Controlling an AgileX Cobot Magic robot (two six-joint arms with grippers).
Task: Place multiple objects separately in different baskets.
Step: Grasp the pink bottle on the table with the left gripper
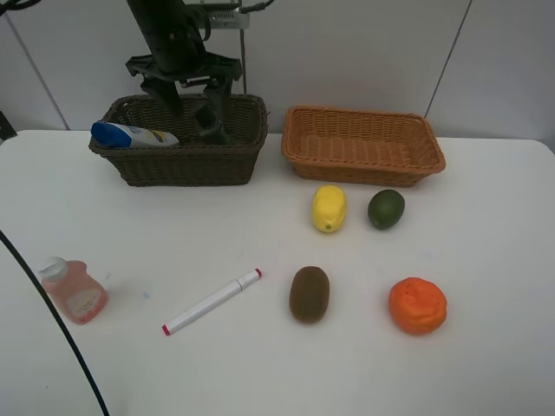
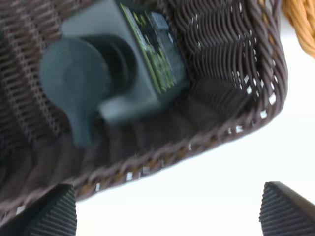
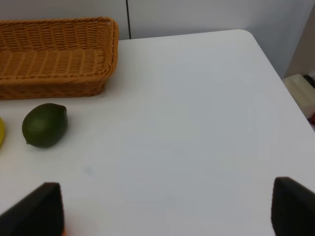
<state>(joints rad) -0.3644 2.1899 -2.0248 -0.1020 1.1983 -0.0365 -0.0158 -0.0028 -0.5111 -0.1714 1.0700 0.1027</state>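
The dark brown basket [image 1: 173,165] holds the white blue-capped bottle [image 1: 132,135] and the small dark green bottle [image 1: 211,122], which stands tilted in the left wrist view [image 2: 113,64]. My left gripper [image 1: 192,97] hangs open just above that bottle, holding nothing [image 2: 167,211]. The light tan basket [image 1: 364,169] has nothing in it. On the table lie the lemon [image 1: 329,208], lime [image 1: 386,209], kiwi [image 1: 309,294], orange fruit [image 1: 417,305], marker [image 1: 212,302] and pink bottle [image 1: 74,290]. My right gripper [image 3: 167,211] is open over bare table, off to one side of the lime [image 3: 44,124].
The two baskets stand side by side at the back of the white table [image 1: 486,260]. The right wrist view shows the tan basket [image 3: 54,54] and the table's far right corner [image 3: 246,34]. A black cable [image 1: 52,321] crosses the left front.
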